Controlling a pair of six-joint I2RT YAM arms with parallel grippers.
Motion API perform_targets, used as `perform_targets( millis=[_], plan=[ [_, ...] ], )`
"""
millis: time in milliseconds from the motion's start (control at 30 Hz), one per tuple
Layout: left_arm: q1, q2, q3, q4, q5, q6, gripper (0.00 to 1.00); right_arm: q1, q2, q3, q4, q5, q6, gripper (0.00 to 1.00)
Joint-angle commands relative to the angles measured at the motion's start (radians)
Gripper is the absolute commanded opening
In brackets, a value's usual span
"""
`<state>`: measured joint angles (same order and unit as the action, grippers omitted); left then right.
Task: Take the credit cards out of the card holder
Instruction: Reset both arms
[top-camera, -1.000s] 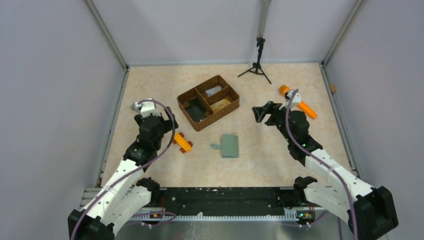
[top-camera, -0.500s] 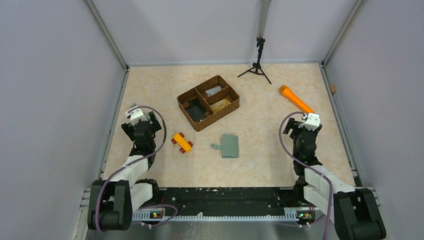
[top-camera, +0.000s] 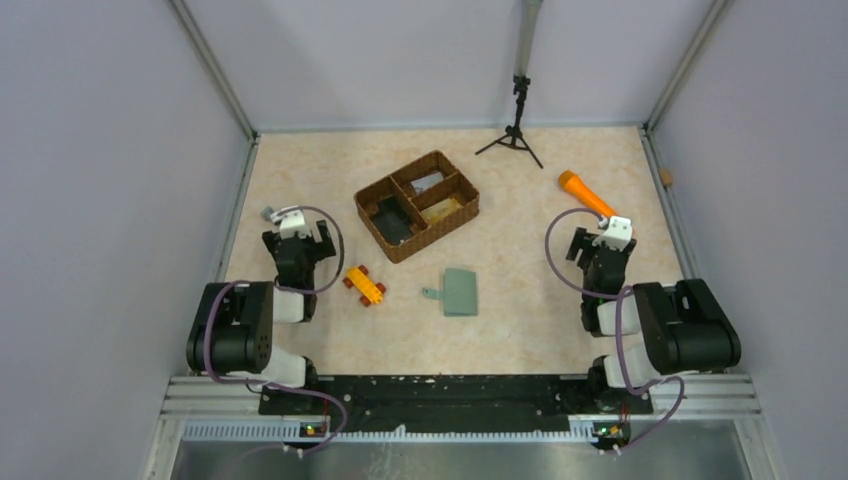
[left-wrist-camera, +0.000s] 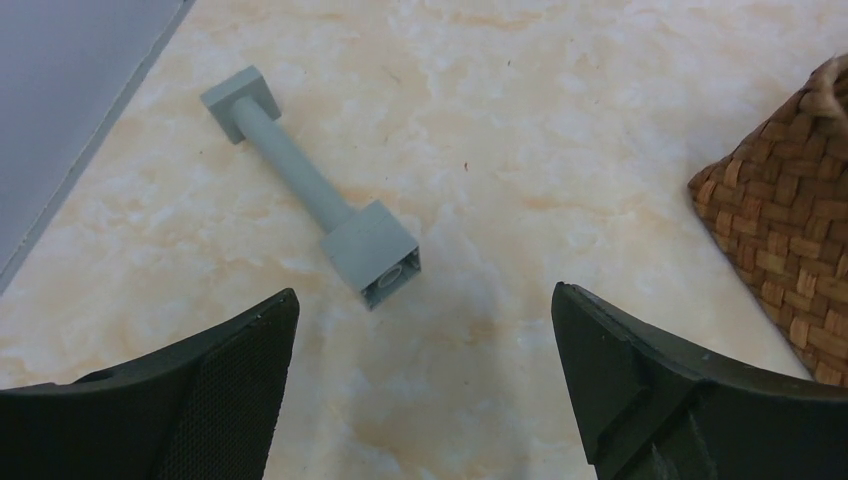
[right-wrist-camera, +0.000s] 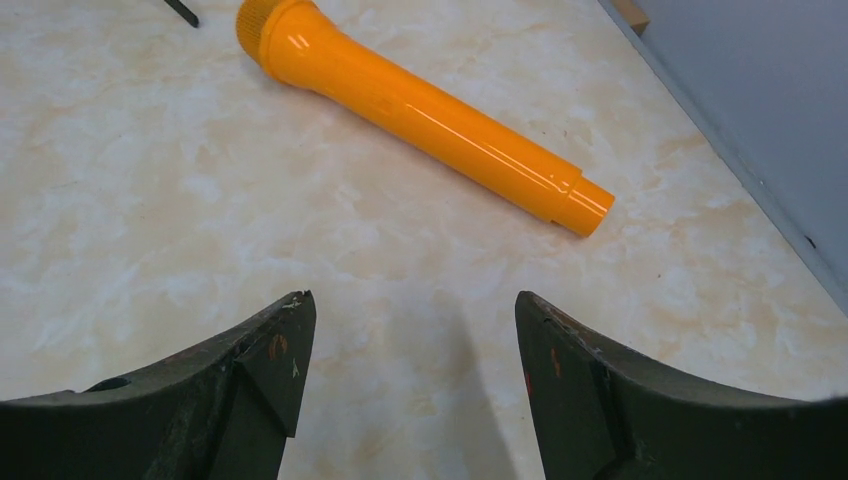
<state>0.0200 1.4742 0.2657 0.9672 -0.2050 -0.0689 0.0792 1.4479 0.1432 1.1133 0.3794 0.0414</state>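
Observation:
The card holder (top-camera: 461, 291) lies shut and flat in the middle of the table, its small tab (top-camera: 428, 293) pointing left. One pale grey credit card (top-camera: 428, 182) lies in the back compartment of the brown woven basket (top-camera: 372, 196). My left gripper (top-camera: 298, 243) (left-wrist-camera: 425, 300) is open and empty, folded back at the left, well away from the holder. At the right, my right gripper (top-camera: 597, 252) (right-wrist-camera: 413, 300) is also open, with only bare table between its fingers.
The basket also holds a black block (top-camera: 392, 218) and a yellowish piece (top-camera: 444, 204). An orange toy car (top-camera: 365, 284) sits left of the holder. A grey brick rod (left-wrist-camera: 315, 195) lies ahead of the left gripper. An orange tube (right-wrist-camera: 420, 105) lies ahead of the right. A small tripod (top-camera: 516, 132) stands at the back.
Both arms have folded back toward the near edge. The right gripper has drawn away from beside the basket to the right side. The holder has not moved.

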Motion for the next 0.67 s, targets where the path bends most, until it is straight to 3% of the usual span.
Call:
perform_targets(
  millis=[0, 33, 67, 633],
  plan=[
    [0.010, -0.015, 0.050, 0.054, 0.041, 0.021, 0.99, -0.008, 0.013, 0.032, 0.128, -0.058, 0.006, 0.77],
    [0.009, -0.016, 0.048, 0.057, 0.041, 0.023, 0.99, -0.009, 0.005, 0.035, 0.109, -0.057, 0.007, 0.93],
    [0.010, -0.016, 0.049, 0.056, 0.041, 0.022, 0.99, -0.006, 0.008, 0.033, 0.121, -0.053, 0.004, 0.96],
    [0.010, -0.015, 0.051, 0.051, 0.044, 0.021, 0.99, -0.004, 0.012, 0.034, 0.125, -0.066, -0.002, 0.98]
  ],
)
